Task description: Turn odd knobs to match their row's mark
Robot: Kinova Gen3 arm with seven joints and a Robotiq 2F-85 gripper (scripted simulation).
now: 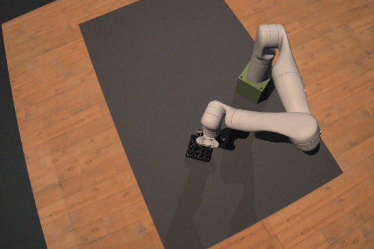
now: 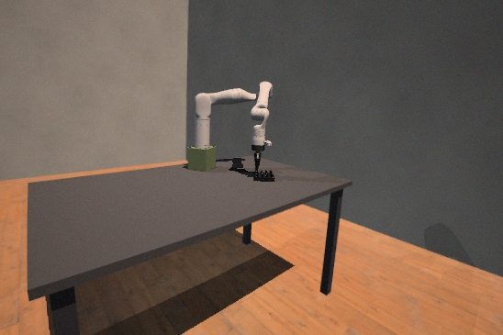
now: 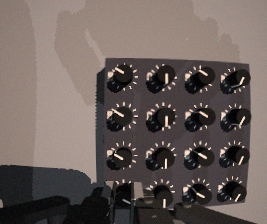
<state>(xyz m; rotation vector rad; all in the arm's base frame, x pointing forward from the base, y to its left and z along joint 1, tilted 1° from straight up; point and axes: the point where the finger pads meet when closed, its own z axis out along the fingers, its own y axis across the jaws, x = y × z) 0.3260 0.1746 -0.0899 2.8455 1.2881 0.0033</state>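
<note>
The black knob box (image 1: 198, 153) (image 2: 265, 178) (image 3: 178, 98) stands on the dark table top (image 1: 153, 70) (image 2: 161, 205). It has four rows of four black knobs, each with a white line. My gripper (image 1: 205, 139) (image 2: 257, 168) (image 3: 123, 195) points straight down over the box corner nearest the arm. It is shut on the corner knob (image 3: 123, 191), the one at the bottom left of the box in the wrist view. My fingers hide most of that knob and its line. The printed names are too small to read.
The arm's green base block (image 1: 252, 87) (image 2: 201, 158) stands on the table behind the box. The arm's forearm (image 1: 269, 121) reaches high over the table beside the box. The table's right edge (image 2: 321, 188) is some way from the box.
</note>
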